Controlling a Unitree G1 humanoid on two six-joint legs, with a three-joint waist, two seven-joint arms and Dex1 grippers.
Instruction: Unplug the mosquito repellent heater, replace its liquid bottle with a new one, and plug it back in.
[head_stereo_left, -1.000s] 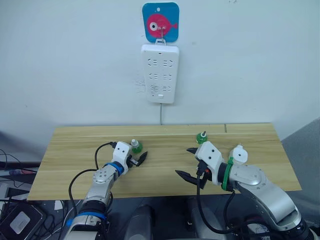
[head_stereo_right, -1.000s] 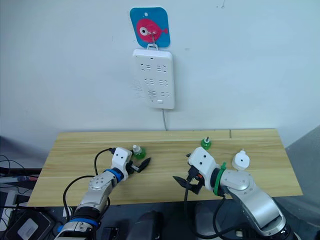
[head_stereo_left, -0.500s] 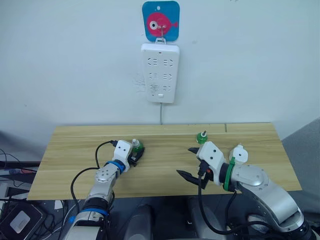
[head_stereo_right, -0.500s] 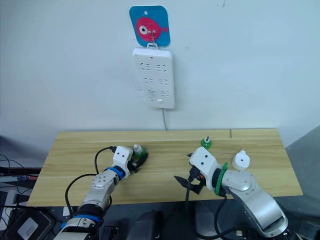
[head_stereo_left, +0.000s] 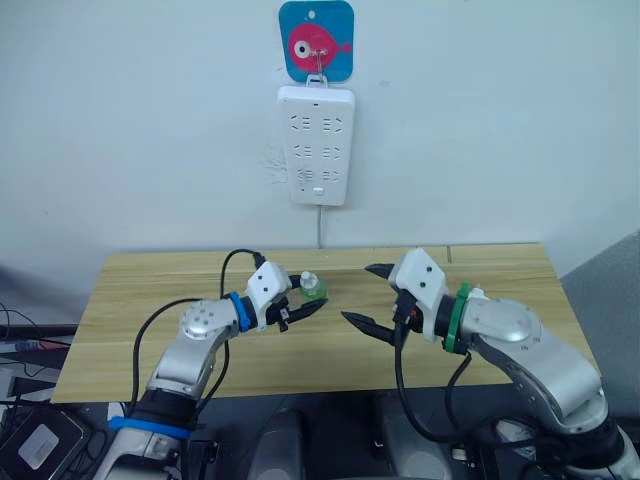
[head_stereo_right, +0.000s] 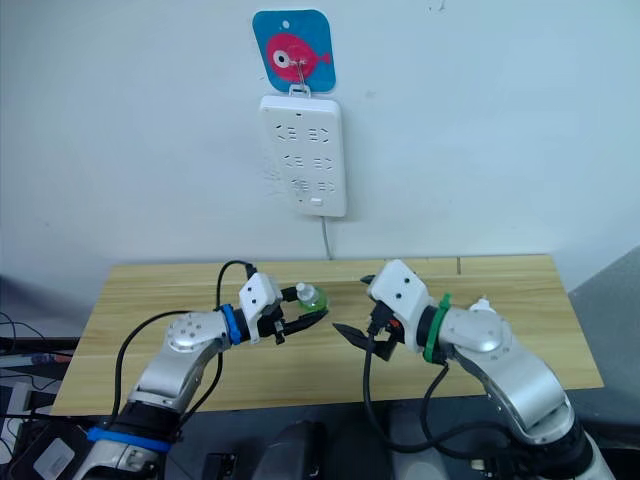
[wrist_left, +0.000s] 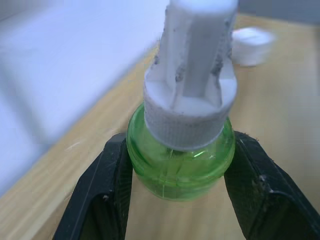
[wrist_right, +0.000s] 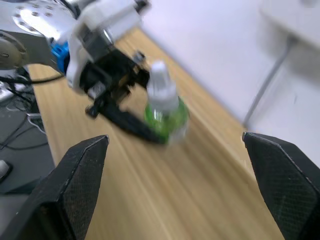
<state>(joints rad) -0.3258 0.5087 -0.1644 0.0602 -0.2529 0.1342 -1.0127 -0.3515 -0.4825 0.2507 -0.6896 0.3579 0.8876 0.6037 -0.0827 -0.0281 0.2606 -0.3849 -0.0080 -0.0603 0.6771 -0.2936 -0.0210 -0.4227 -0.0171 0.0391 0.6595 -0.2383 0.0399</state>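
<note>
The new one (head_stereo_left: 313, 289), a small green bottle with a white cap, is held a little above the wooden table (head_stereo_left: 140, 300) with my left gripper (head_stereo_left: 312, 299) shut on its green body (wrist_left: 181, 159). My right gripper (head_stereo_left: 363, 295) stands open just right of it, its fingers pointing at the bottle (wrist_right: 165, 114). The mosquito repellent heater (head_stereo_right: 483, 303) lies on the table behind my right forearm, mostly covered, with a white piece showing (wrist_left: 252, 39). Its liquid bottle is hidden behind my right gripper.
A long white power strip (head_stereo_left: 316, 145) hangs on the wall above the table's middle, from a hook on a blue fish sticker (head_stereo_left: 316, 40); its cord runs down behind the table. The table's front edge lies just under both arms.
My left gripper shut on the capped green bottle, lifted it and carried it right toward the middle. My right gripper rose and swung left to face it, covering the capless bottle.
</note>
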